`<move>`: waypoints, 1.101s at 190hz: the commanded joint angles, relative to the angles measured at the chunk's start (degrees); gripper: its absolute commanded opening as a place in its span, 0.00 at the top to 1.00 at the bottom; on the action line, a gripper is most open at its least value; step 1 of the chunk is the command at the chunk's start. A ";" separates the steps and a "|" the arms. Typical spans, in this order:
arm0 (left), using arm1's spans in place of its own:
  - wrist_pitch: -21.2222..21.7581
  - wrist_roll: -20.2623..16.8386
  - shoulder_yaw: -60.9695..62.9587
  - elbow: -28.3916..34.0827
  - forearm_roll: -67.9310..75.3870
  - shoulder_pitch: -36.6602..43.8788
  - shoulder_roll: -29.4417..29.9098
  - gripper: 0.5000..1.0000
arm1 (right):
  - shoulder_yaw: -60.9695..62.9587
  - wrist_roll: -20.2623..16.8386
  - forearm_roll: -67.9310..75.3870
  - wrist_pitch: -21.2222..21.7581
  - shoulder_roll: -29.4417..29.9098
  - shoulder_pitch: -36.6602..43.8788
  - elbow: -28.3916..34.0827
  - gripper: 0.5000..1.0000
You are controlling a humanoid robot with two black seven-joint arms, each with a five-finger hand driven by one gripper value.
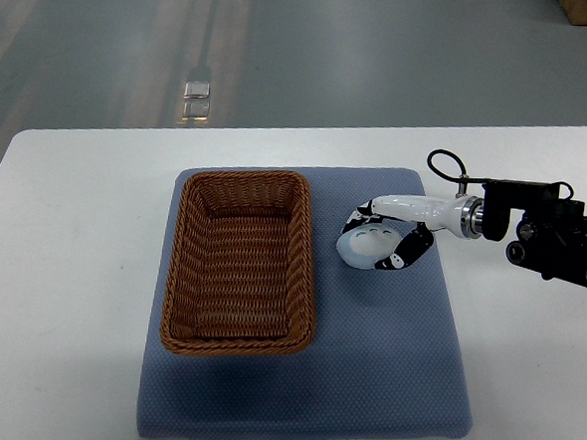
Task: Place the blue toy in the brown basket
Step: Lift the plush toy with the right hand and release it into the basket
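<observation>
A pale blue toy (364, 246) lies on the blue mat (385, 355), just right of the brown wicker basket (239, 262). The basket holds nothing. My right hand (384, 238) reaches in from the right edge; its white and black fingers (408, 249) curl around the toy from above and the right side. The toy rests on the mat. The left arm does not show.
The mat lies on a white table (61, 266). The table's far edge runs along the top, with grey floor beyond. The right arm's black forearm (552, 236) stretches over the table's right side.
</observation>
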 commanded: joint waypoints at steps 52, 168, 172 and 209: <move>0.00 -0.04 0.00 0.00 0.01 0.00 0.00 0.00 | 0.61 0.52 -0.11 -0.62 -1.20 2.42 -0.13 1.00; 0.00 0.05 0.00 0.00 0.09 0.00 0.00 0.00 | 0.79 2.02 5.24 -2.73 12.77 12.79 -2.23 0.96; 0.00 0.05 0.00 0.00 0.09 0.00 0.00 0.00 | 0.79 2.02 5.33 -2.73 13.22 12.71 -2.50 0.95; 0.00 -0.04 0.00 0.00 0.09 0.00 0.00 0.00 | -0.09 2.28 6.04 -2.73 20.34 12.09 -6.63 0.91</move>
